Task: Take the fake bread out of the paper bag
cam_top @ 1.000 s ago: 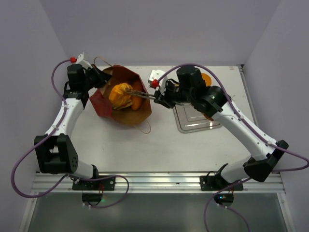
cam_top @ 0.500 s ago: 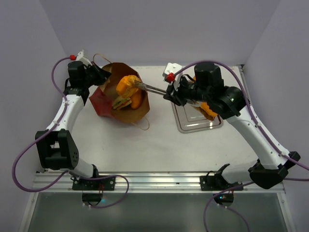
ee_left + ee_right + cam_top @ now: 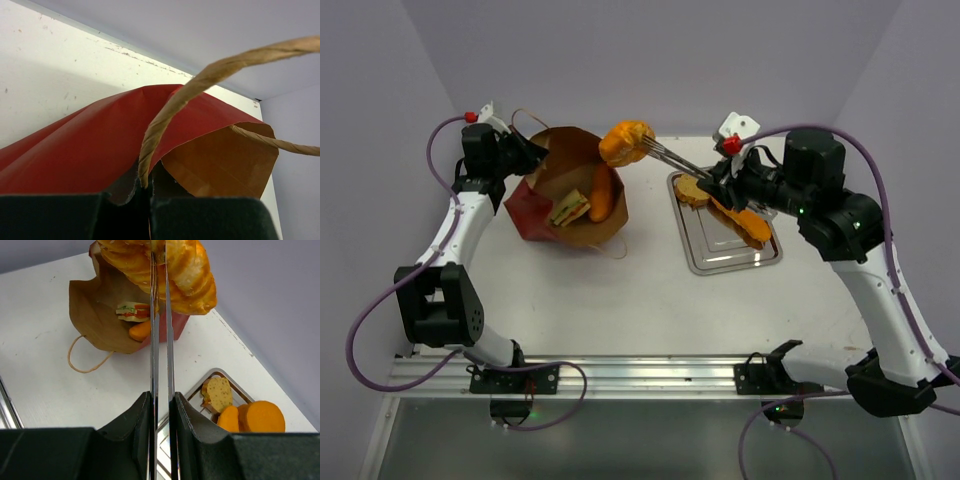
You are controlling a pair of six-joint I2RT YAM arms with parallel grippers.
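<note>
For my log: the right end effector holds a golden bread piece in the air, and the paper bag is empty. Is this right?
The paper bag is not empty: the top external view shows a sandwich and an orange loaf inside. The right end effector holds the golden bread piece.

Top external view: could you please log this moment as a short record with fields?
left gripper: shut on the paper bag rim, by a handle
right gripper: shut on a metal tool with toy croissant at its end, held in the air by the bag's right edge
inside bag: sandwich, orange loaf
steel tray: holds speckled slice and orange pieces
</note>
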